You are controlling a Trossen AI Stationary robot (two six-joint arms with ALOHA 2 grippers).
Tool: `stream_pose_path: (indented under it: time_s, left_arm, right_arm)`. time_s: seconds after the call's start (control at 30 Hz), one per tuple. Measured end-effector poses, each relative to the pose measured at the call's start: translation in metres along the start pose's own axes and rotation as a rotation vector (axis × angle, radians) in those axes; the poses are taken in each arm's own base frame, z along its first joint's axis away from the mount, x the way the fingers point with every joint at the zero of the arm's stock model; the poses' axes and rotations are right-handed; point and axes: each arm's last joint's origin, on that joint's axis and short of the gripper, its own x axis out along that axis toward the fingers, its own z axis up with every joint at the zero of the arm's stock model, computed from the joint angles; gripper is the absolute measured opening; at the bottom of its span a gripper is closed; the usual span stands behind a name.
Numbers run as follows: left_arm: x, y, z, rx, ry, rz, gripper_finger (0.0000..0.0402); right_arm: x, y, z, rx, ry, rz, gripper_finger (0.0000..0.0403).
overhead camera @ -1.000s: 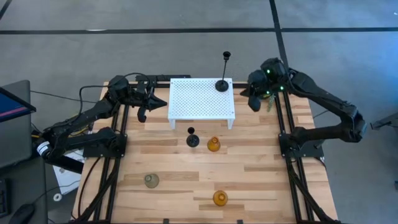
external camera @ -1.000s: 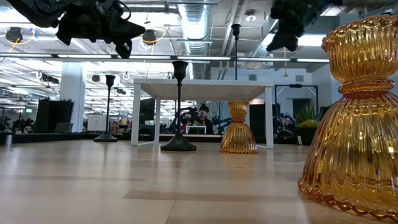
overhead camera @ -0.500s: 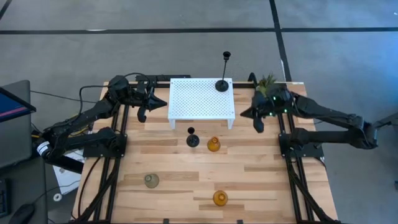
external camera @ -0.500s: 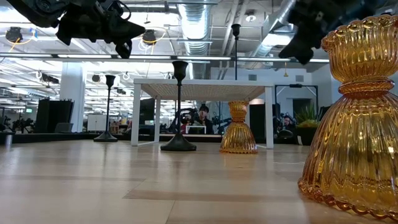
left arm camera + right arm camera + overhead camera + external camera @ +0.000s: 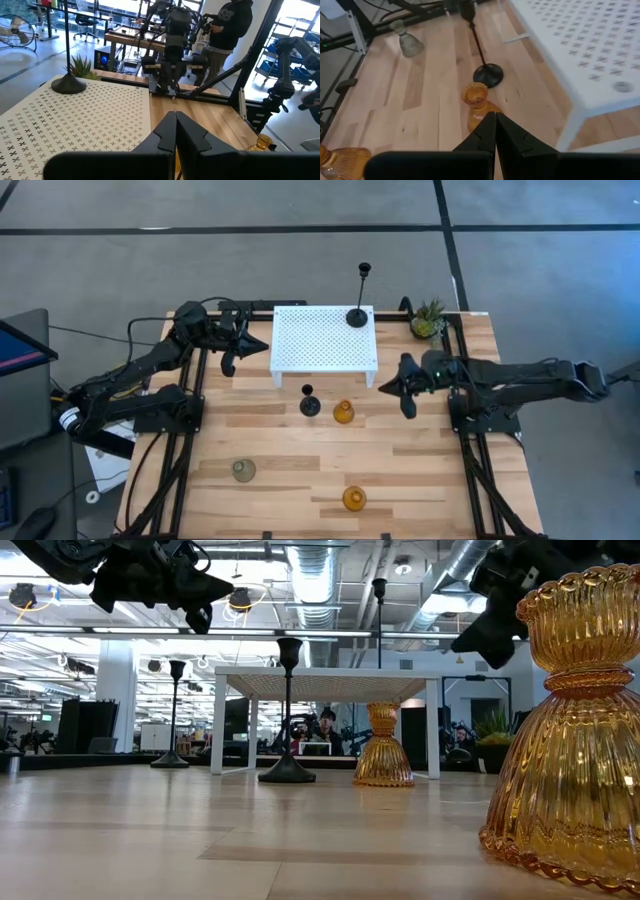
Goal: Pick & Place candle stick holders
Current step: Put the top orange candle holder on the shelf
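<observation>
Now the right gripper [image 5: 404, 388], fingers together and empty, has swung down from beside the plant [image 5: 428, 317] toward the amber holder [image 5: 343, 413], likely its next pick.

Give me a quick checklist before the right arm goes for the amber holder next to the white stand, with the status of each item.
1. Right end effector empty: ok, fingers shut with nothing between them.
2. Fingers open for a grasp: not ok, they must open first.
3. Amber holder upright on the table: ok.
4. Room around it: cannot tell for sure; a tall black holder stands close beside it and the white stand has a leg nearby.
5. Left end effector out of the way: ok, shut and at the stand's far side.
6. Space on the stand: ok, only the other tall black holder sits on it.
</observation>
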Motion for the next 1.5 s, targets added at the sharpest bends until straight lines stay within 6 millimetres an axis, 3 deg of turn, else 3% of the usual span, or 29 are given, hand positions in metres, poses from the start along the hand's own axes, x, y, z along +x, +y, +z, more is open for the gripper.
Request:
stream_pose_path:
  time_s: [0.43,0.7,1.0,1.5]
  left_arm:
    - [0.002,-0.002,0.000,-0.001,0.000,-0.014,0.0004]
    - [0.013,-0.016,-0.001,0.029,-0.001,-0.130,0.0004]
    - [0.025,-0.034,-0.002,0.022,0.000,-0.234,0.0004]
    - [0.041,-0.062,-0.012,0.019,0.073,-0.250,0.0004]
  right_arm:
    - [0.026,0.032,-0.016,-0.090,0.018,0.088,0.0000]
    - [0.041,0.029,-0.024,-0.089,0.089,0.065,0.0000]
    - [0.042,0.029,-0.023,-0.088,0.081,0.064,0.0000]
    - [0.042,0.029,-0.023,-0.095,0.080,0.065,0.0000]
